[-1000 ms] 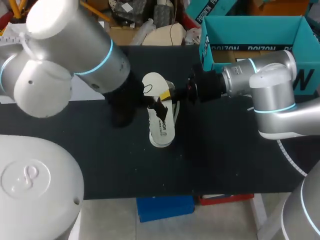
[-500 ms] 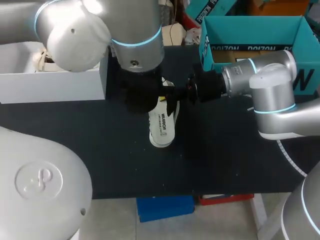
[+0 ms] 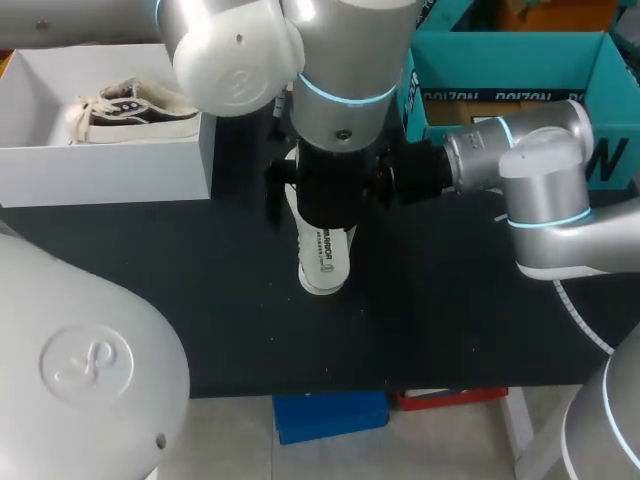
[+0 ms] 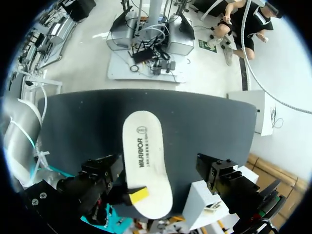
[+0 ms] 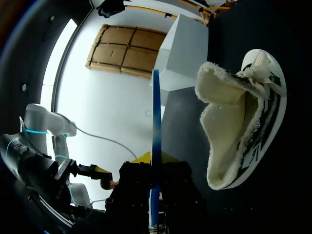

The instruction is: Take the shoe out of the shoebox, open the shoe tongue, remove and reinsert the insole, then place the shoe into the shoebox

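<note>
Our right gripper (image 5: 155, 195) is clamped on the white insole (image 4: 146, 161), which sits edge-on between its fingers over the dark desk (image 3: 450, 320), with one yellow tip pressed on the insole's end. Our left gripper (image 4: 160, 168) hangs above it, its two black fingers spread wide, one to each side of the insole and touching neither edge. Beside the right gripper the white, black-striped shoe (image 5: 243, 126) lies on the desk with its fleecy lining gaping, apart from the white shoebox (image 3: 100, 170) at the far left, which holds another sneaker (image 3: 130, 105); a teal box (image 3: 500, 60) stands far right.
</note>
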`<state>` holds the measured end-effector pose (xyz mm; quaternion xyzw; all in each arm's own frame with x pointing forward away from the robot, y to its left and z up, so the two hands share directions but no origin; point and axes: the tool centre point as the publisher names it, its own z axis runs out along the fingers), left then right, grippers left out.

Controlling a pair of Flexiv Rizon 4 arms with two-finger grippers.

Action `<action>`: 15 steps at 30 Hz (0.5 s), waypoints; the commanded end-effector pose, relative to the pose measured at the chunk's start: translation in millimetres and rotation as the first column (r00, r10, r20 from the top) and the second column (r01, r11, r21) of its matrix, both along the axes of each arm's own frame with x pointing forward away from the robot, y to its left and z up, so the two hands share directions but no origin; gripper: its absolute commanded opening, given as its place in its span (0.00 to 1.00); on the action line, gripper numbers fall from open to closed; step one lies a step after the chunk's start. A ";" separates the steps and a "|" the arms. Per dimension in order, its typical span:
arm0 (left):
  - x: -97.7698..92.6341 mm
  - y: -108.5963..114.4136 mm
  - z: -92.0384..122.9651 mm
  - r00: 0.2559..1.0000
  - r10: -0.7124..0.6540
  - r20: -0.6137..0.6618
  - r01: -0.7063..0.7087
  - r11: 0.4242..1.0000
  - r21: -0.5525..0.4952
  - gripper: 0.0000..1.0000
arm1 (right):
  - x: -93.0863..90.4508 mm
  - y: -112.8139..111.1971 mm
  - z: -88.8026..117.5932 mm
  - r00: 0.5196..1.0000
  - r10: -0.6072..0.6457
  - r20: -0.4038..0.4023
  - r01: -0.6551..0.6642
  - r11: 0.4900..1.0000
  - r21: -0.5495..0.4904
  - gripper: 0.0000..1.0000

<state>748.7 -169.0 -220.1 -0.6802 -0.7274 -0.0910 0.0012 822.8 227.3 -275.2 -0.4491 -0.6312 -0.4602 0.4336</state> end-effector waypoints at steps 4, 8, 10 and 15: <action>3.7 1.2 -1.6 0.999 0.009 0.032 -0.008 0.999 -0.036 1.00 | 0.3 0.2 0.0 1.000 0.001 -0.001 -0.001 1.000 -0.002 0.00; 7.6 0.6 -0.4 0.999 0.009 0.043 -0.006 0.998 -0.055 1.00 | 0.3 0.2 0.0 1.000 0.001 -0.001 -0.001 1.000 -0.002 0.00; 10.2 0.3 -0.6 0.999 0.008 0.043 -0.006 0.998 -0.058 1.00 | 0.3 0.2 0.0 1.000 0.001 -0.001 -0.001 1.000 -0.002 0.00; 21.2 -0.9 1.8 0.999 0.010 0.036 -0.007 0.998 -0.060 1.00 | 0.3 0.2 0.0 1.000 0.001 -0.001 -0.001 1.000 -0.002 0.00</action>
